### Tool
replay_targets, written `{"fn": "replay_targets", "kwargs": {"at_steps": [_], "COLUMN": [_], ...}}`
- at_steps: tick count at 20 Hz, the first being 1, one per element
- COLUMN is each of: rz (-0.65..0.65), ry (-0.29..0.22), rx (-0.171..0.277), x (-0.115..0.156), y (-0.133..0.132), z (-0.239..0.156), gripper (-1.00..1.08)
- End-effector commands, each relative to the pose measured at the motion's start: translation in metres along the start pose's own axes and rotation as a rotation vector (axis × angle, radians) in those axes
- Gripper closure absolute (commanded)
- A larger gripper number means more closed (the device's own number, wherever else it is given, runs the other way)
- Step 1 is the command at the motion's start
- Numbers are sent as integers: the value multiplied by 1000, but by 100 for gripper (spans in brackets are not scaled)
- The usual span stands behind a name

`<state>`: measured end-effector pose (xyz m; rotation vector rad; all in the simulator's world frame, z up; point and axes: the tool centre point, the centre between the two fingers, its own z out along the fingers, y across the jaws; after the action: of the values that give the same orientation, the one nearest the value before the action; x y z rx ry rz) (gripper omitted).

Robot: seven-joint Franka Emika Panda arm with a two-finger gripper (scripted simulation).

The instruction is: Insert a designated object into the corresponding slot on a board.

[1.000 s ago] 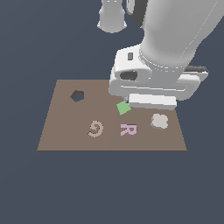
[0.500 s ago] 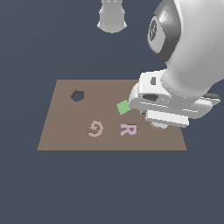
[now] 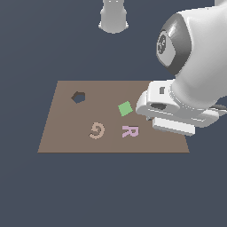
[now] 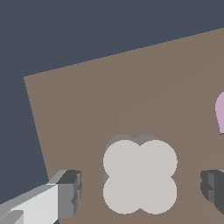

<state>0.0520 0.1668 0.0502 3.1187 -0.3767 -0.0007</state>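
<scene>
In the wrist view the pale grey lobed piece (image 4: pixel 140 176) lies flat on the brown board (image 4: pixel 131 87), near the board's corner. My gripper (image 4: pixel 142 189) is open, with one finger (image 4: pixel 70 192) on each side of the piece and apart from it. In the exterior view the arm's hand (image 3: pixel 173 111) hangs over the board (image 3: pixel 66 133) at the exterior view's right and hides the grey piece. The lobed slot does not show in either view. Only the dark pentagonal hole (image 3: pixel 78 97) shows.
A green square (image 3: pixel 125 108), a pink letter R (image 3: pixel 130 131) and a tan spiral piece (image 3: pixel 96 131) lie on the board. The R's edge shows in the wrist view (image 4: pixel 220 111). The robot's base (image 3: pixel 113 17) stands beyond the board.
The arm has moved toward the exterior view's right and come down over the grey piece, which it now hides in that view.
</scene>
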Motion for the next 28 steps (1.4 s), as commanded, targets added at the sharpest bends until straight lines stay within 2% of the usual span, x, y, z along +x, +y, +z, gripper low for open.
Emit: {"fn": "replay_targets", "kwargs": {"at_steps": [1, 11, 12, 28], "rz": [0, 3, 3, -20], "ry": [0, 0, 0, 1], "rx": [0, 0, 0, 1], "x": [0, 1, 1, -1], "y": [0, 0, 0, -2], "z": [0, 20, 20, 20], "gripper": [-92, -92, 108, 108]}}
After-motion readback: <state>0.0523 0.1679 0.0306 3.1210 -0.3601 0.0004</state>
